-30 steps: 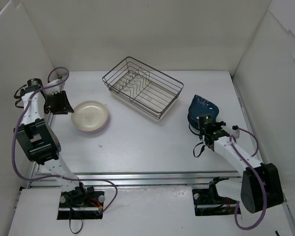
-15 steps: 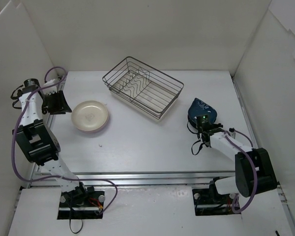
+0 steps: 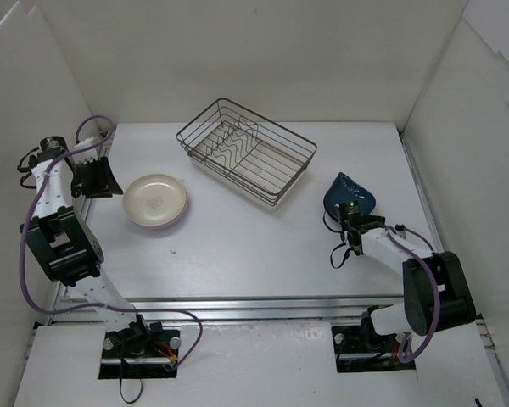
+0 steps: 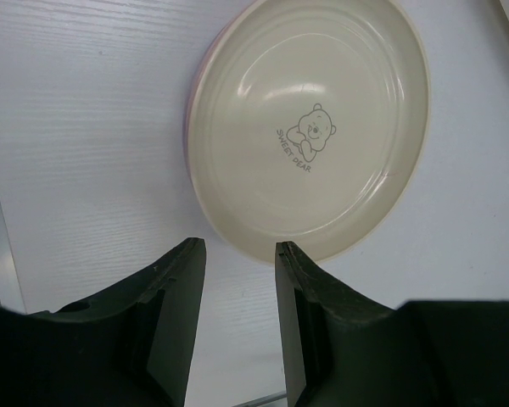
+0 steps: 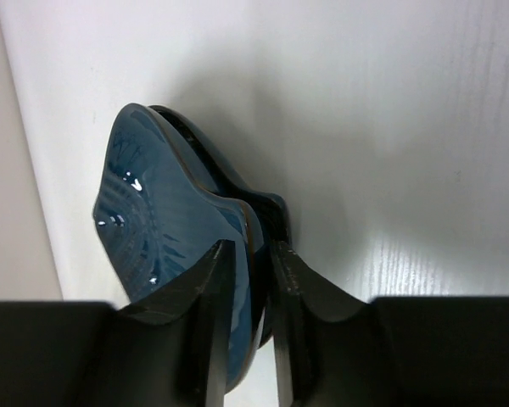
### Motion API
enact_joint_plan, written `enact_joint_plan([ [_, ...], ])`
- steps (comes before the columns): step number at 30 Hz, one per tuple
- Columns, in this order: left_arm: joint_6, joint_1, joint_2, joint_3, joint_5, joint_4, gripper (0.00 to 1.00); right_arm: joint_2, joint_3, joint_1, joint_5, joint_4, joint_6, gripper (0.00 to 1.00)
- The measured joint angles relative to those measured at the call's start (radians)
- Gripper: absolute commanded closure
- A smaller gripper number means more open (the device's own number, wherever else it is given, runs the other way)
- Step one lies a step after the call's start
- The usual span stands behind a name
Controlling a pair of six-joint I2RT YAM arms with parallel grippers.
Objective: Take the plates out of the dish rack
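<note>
Top view: dish rack (image 3: 247, 161) sits at the back-middle of the bench (image 3: 237, 246). No plates show in its wires, and the zigzag divider is bare.

- Rack's long axis runs on a diagonal, back-left to front-right. The divider follows the same line.
- Cream plate (image 3: 155, 201) lies flat on the bench left of the rack, well apart from it, hollow face up. Left wrist view shows a bear print in its middle and a pink rim (image 4: 189, 110) showing under its left edge. I take that for a pink plate stacked beneath.
- Left pincer (image 4: 237, 250) has its fingers apart with nothing between them, just beside the cream plate's near edge, not touching.
- Blue plate (image 3: 348, 190) is right of the rack, near the right arm. Right pincer (image 5: 253, 250) is opening around its wavy rim.
- Right wrist view: this plate is tilted, hollow face pointing up and toward the arm. A second dark plate (image 5: 208, 174) lies under it.

Judgement: unloading looks all but done, with the rack cleared. What's left is to set the blue plate flat on its stack and finish letting go
</note>
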Motion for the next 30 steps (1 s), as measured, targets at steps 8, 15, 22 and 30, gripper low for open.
enact_joint_plan([
  [8, 0.0, 0.0, 0.0, 0.0, 0.0, -0.001, 0.62, -0.008, 0.063, -0.002, -0.011, -0.096, -0.019, 0.45],
  [15, 0.0, 0.0, 0.0, 0.0, 0.0, -0.003, 0.62, -0.048, 0.103, -0.002, -0.019, -0.184, -0.075, 0.23],
  [22, 0.003, 0.0, 0.0, 0.0, -0.009, -0.006, 0.61, -0.055, 0.303, -0.002, -0.027, -0.37, -0.348, 0.04],
  [30, 0.05, 0.007, -0.05, -0.011, -0.073, -0.01, 0.6, -0.109, 0.485, -0.014, 0.012, -0.558, -0.852, 0.02],
])
